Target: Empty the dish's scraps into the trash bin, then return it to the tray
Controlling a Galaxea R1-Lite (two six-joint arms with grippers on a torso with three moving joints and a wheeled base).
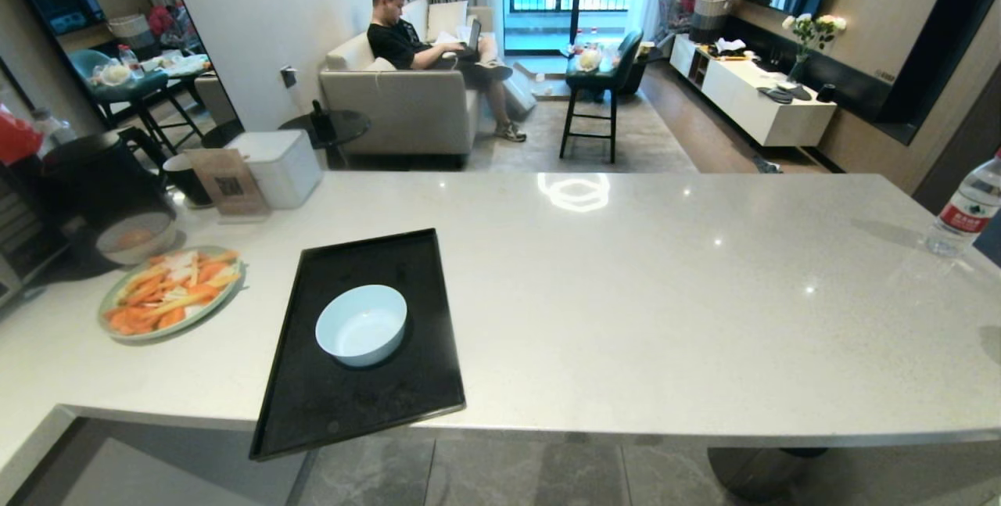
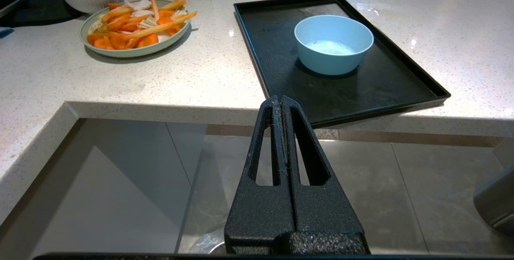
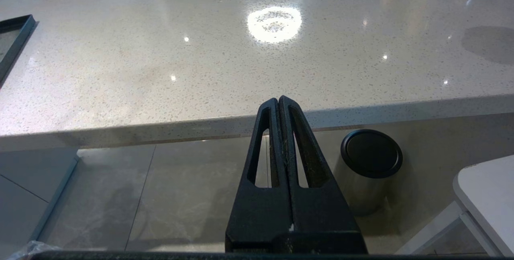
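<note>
— Sitting upright on the black tray point(image 1: 367, 404), what is seen at the middle of the white stone counter point(image 1: 626, 295)?

— The small pale-blue bowl point(image 1: 361, 325) is seen there, white inside, with only a faint pale smear at its bottom in the left wrist view; no carrot pieces can be made out in it. The tray's near corner is seen overhanging the counter edge.

— And what is found around it?

— At nine o'clock from the tray, well apart, a greenish plate of carrot and white sticks point(image 1: 170, 291) is set, and at eleven o'clock from that plate a ribbed bowl point(image 1: 136, 237) holding something brownish. A water bottle point(image 1: 966, 209) is stood at the far three o'clock edge. A person point(image 1: 414, 41) is seated on a sofa point(image 1: 407, 99) at twelve o'clock, beyond the counter.

— How are the grippers held?

— The left gripper point(image 2: 280, 100) is pressed fully together, holding nothing, above and before the counter edge near the tray's corner. The right gripper point(image 3: 278, 100) is likewise closed and empty, before the bare counter edge, with a dark-lidded metal cylinder point(image 3: 369, 167) on the floor tiles beside it. A scrap of crinkled clear plastic point(image 2: 204, 244) is glimpsed under the left gripper
</note>
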